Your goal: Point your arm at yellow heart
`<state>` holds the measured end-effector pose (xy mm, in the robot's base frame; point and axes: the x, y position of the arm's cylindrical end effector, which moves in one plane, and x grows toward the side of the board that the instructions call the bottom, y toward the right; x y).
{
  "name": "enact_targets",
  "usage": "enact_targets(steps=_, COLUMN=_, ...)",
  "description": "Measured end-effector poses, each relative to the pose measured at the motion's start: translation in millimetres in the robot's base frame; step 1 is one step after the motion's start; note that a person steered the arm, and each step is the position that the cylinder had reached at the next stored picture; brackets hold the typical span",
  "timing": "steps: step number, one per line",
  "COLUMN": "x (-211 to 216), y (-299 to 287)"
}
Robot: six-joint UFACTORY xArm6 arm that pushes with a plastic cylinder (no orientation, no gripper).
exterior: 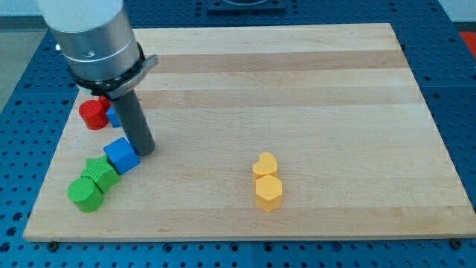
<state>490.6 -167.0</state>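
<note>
- Your arm carries no gripper, only a dark rod; my tip (144, 151) rests on the light wooden board (312, 74), touching or just beside the blue cube block (120, 155).
- Toward the view's right, the yellow hexagon block (268, 192) touches the yellow heart block (265, 164); arriving too low could push both.
- The heart lies well apart, right of my tip.

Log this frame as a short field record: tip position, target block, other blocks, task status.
tip: my tip at the view's left, touching or just beside the blue cube
target: yellow heart, right of centre, against a yellow hexagon below it
others: two green blocks, red cylinder, second blue block behind the rod
status: tip far from the heart
</note>
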Motion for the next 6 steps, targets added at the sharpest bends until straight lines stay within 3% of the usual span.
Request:
enact_targets(steps=3, x=4.5, y=-4.0)
enact_targets(steps=5, x=-12.0, y=133.5)
enact_targets(steps=6, x=7.9, y=207.5)
